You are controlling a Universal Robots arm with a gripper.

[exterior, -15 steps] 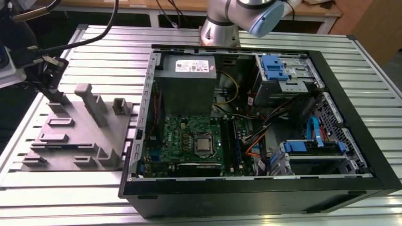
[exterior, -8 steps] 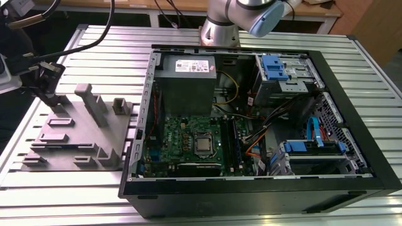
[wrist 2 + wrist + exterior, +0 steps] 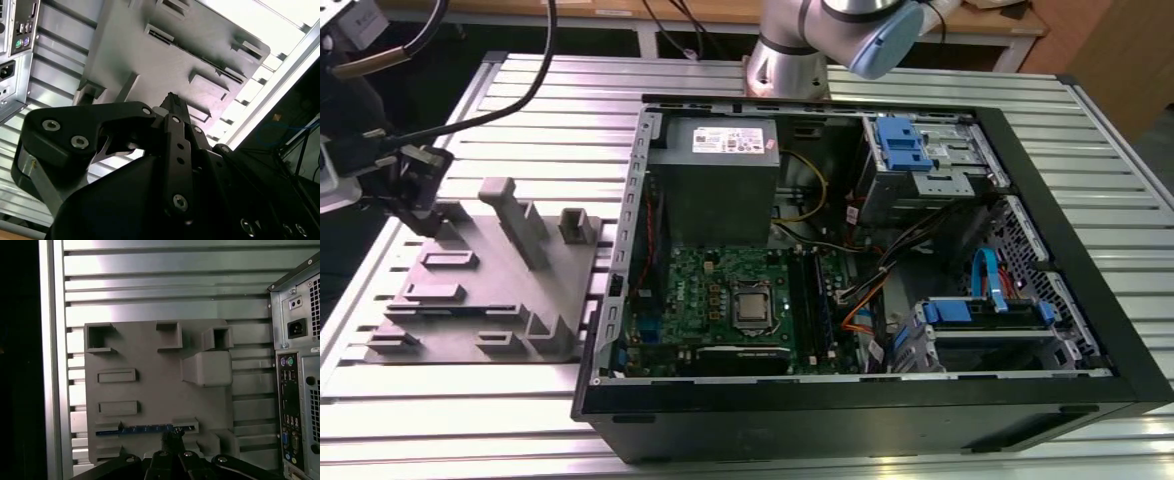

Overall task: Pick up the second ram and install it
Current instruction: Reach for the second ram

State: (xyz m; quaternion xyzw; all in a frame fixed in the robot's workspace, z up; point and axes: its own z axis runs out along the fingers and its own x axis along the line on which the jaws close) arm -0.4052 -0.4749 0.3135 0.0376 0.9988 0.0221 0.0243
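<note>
Right now the gripper (image 3: pixel 420 215) hangs well above the near part of a grey holder (image 3: pixel 480 300), which lies flat on the slatted metal bench (image 3: pixel 520 90) at the exterior view's left. Beside the holder, toward the exterior view's right, an open black computer case (image 3: pixel 881 400) lies on its side. Inside it are a green motherboard (image 3: pixel 707 300) on the near side and a grey power-supply box (image 3: pixel 720 180) behind that. The arm's base stands on the bench at the far side of the case.

In the first wrist view the ram (image 3: pixel 145 429) shows as a thin blue strip. It sits on edge in a long slot of the holder (image 3: pixel 150 370), along the side of the holder closest to the gripper (image 3: pixel 172 436). The gripper's dark tip sits right at one end of that strip and overlaps it. The holder's other slots and pockets lie farther off on the grey plate. The back panel of the case (image 3: pixel 295 390), with its ports and power socket, stands just beside the holder.

In the second wrist view the gripper (image 3: pixel 170 97) narrows to a single point against the holder (image 3: pixel 165 60), its fingers drawn together with no gap visible between them. They are not pinching the ram's edge. The ram is seated in its slot.
</note>
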